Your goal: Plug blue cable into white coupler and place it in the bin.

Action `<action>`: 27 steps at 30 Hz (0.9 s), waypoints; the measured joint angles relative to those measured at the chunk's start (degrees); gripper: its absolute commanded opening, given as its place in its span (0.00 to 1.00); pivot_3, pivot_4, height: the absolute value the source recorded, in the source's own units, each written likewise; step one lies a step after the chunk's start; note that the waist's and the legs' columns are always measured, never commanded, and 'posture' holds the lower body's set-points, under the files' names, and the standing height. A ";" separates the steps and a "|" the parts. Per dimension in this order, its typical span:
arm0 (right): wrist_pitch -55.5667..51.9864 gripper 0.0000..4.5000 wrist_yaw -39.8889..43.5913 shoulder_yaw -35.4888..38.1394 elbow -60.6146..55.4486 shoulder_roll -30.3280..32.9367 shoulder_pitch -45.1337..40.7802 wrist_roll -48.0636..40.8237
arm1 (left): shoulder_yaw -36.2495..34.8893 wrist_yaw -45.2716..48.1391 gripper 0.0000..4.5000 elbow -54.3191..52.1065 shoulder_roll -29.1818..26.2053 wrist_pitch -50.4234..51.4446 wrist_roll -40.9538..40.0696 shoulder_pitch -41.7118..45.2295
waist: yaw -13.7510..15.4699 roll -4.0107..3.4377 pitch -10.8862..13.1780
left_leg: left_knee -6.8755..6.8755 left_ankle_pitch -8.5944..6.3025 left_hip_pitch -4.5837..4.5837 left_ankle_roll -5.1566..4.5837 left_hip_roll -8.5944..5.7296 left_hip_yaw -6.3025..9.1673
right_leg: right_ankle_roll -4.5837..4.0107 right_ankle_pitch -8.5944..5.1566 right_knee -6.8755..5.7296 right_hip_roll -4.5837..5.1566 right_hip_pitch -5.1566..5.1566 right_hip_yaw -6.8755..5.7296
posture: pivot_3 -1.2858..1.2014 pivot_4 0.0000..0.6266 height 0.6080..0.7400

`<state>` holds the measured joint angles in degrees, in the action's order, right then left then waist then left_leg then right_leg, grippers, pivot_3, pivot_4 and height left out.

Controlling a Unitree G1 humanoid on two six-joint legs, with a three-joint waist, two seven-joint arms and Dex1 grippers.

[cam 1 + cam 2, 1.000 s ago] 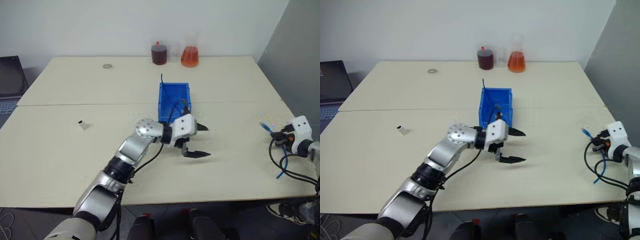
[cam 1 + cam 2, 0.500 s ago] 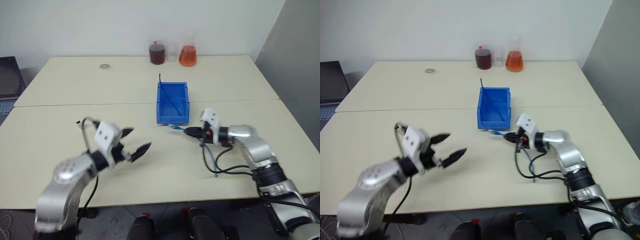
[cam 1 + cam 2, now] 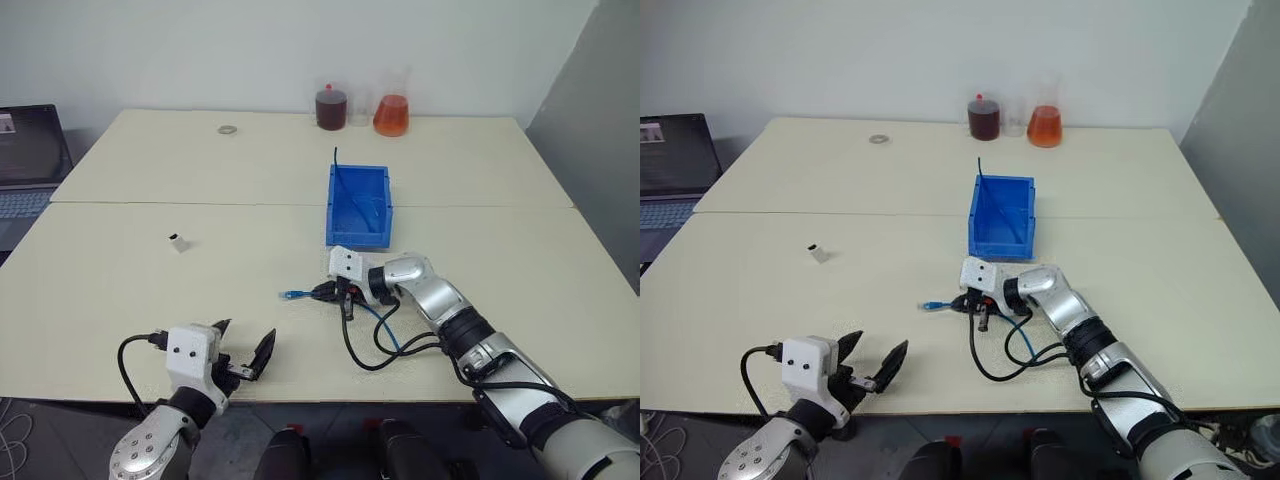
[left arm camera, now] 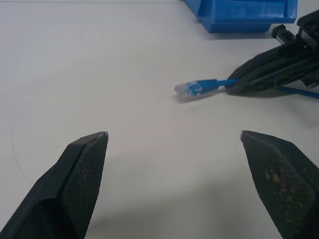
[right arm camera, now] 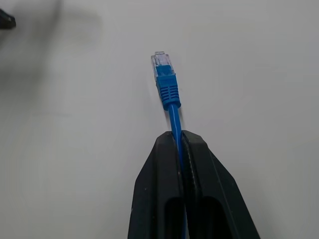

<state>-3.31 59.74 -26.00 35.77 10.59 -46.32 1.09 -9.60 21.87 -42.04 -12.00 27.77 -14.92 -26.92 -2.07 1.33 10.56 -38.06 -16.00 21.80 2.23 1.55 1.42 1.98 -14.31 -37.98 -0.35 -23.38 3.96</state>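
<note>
Black fingers of the right gripper point(image 3: 326, 292) pinch the blue cable point(image 5: 171, 109) just behind its clear plug, which juts out past the fingertips toward the robot's left, low over the cream table point(image 3: 520, 250). Behind the grip, the cable trails in loops beside the arm's black wiring. The left gripper point(image 3: 872, 363) waits at the table's near edge, its two fingers point(image 4: 82, 172) spread wide and holding nothing, pointed toward the plug across bare tabletop. One blue bin point(image 3: 358, 208) stands just beyond the right gripper, near the table's middle, with a thin dark strand rising from its far corner. One white coupler point(image 3: 178, 242) sits alone, well off to the left of the bin and apart from both grippers. Along the far edge stand two flasks, one of dark red liquid point(image 3: 331, 106) and one of orange point(image 3: 391, 113), and a small ring point(image 3: 228, 129) lies farther left. A laptop point(image 3: 30, 158) rests beyond the table's left side.
</note>
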 measured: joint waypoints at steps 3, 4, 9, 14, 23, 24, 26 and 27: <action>1.28 0.24 0.23 0.16 1.32 -0.15 -0.60 0.19 | 0.90 -0.06 1.00 0.23 -0.01 -1.10 0.01 -1.54 | -0.33 0.00 0.00 | 0.07 0.00 -0.01 0.00 0.07 0.02 | -0.08 -0.05 -0.04 -0.09 -0.05 0.01 | 0.52 0.24 1.00; 1.48 0.31 0.26 0.30 1.60 -0.22 -0.63 0.18 | 1.05 -0.06 1.00 0.46 -0.10 -1.28 0.01 -1.70 | -0.42 0.00 0.00 | 0.08 0.00 -0.01 0.00 0.09 0.04 | -0.11 -0.06 -0.06 -0.12 -0.06 0.00 | 0.52 0.24 1.00; 1.83 0.57 0.15 0.67 1.89 -0.36 -0.57 0.21 | 1.40 0.11 1.00 1.72 -1.18 -2.09 -0.20 -1.64 | -0.88 0.00 0.00 | 0.08 0.00 -0.01 0.00 0.11 0.04 | -0.11 -0.07 -0.08 -0.15 -0.08 0.01 | 0.52 0.24 1.00; 0.76 0.83 0.17 1.91 0.15 0.35 0.81 -0.08 | 1.39 0.44 1.00 2.13 -3.18 -2.02 -0.78 -1.16 | -0.88 0.00 0.00 | 0.08 0.00 0.01 0.00 0.09 0.04 | -0.10 -0.07 -0.07 -0.14 -0.08 0.02 | 0.52 0.24 1.00; -15.66 0.99 0.54 9.65 -22.06 7.70 8.56 -7.03 | -6.18 14.01 1.00 13.91 -21.98 -1.65 -5.43 13.16 | -0.58 -0.05 0.03 | 0.06 0.00 0.03 0.01 0.13 0.03 | 0.02 -0.12 -0.10 -0.19 -0.14 0.01 | 0.52 0.24 1.00; -18.20 0.99 0.22 11.60 -25.96 9.18 10.44 -8.43 | -3.80 17.98 1.00 16.99 -23.44 -2.38 -5.80 16.84 | -0.93 -0.07 0.04 | 0.10 0.00 0.03 0.01 0.04 -0.01 | -0.03 -0.10 -0.09 -0.14 -0.14 0.05 | 0.52 0.24 1.00; -23.74 0.99 0.23 13.88 -34.74 12.30 15.48 -12.25 | 0.79 27.52 1.00 29.60 -29.29 -6.16 -4.68 28.82 | 0.88 -0.09 0.06 | 0.05 0.01 0.31 0.03 0.13 0.36 | -0.06 -0.20 -0.08 -0.27 -0.29 -0.40 | 0.52 0.24 1.00; -25.42 0.99 0.28 14.65 -38.06 13.46 17.02 -13.89 | 2.03 30.71 1.00 34.20 -30.62 -8.57 -3.78 33.09 | 0.90 -0.12 0.06 | 0.06 0.01 0.31 0.03 0.13 0.31 | -0.11 -0.18 -0.11 -0.27 -0.28 -0.34 | 0.52 0.24 1.00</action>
<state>-28.73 60.02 -11.35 -2.29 24.05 -29.30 -12.79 -7.58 52.58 -7.84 -42.62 19.20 -18.70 6.17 -1.17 1.20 10.63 -37.99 -15.99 22.11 2.26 1.69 1.73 1.87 -14.49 -38.09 -0.62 -23.66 3.62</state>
